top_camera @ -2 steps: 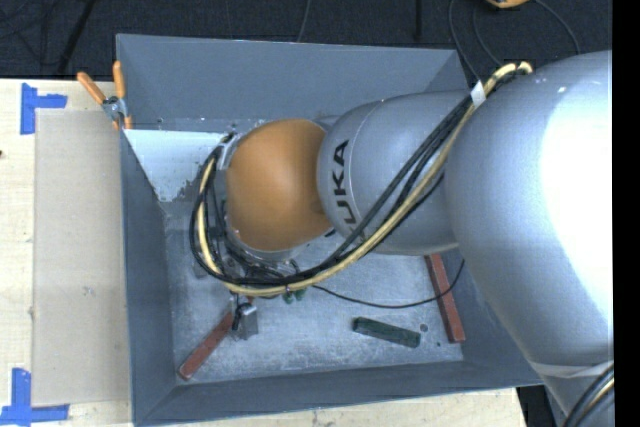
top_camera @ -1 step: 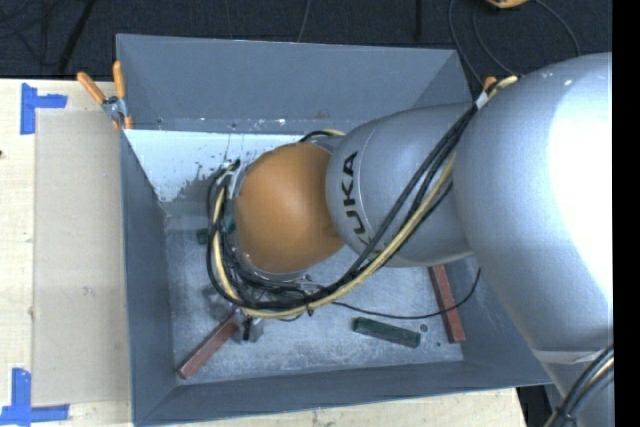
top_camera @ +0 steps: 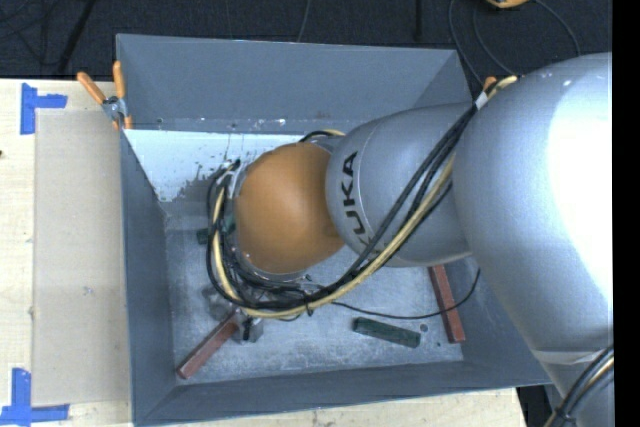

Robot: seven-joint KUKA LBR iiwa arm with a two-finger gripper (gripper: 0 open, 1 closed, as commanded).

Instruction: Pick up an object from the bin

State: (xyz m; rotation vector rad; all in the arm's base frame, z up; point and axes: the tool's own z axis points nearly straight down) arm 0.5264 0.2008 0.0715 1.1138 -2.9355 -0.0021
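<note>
My gripper (top_camera: pixel 246 323) is low over the bin floor at the lower left, mostly hidden under the arm's orange dome and its cables. Its tip sits at the upper end of a reddish-brown stick (top_camera: pixel 208 349), which lies slanted toward the bin's lower-left corner. Whether it touches the stick I cannot tell. A dark green flat bar (top_camera: pixel 386 332) lies on the floor to the right of the gripper.
A second reddish-brown stick (top_camera: pixel 447 303) lies along the bin's right wall, partly under the arm. The big silver arm covers the right half of the bin. Dark specks dot the floor at the back left.
</note>
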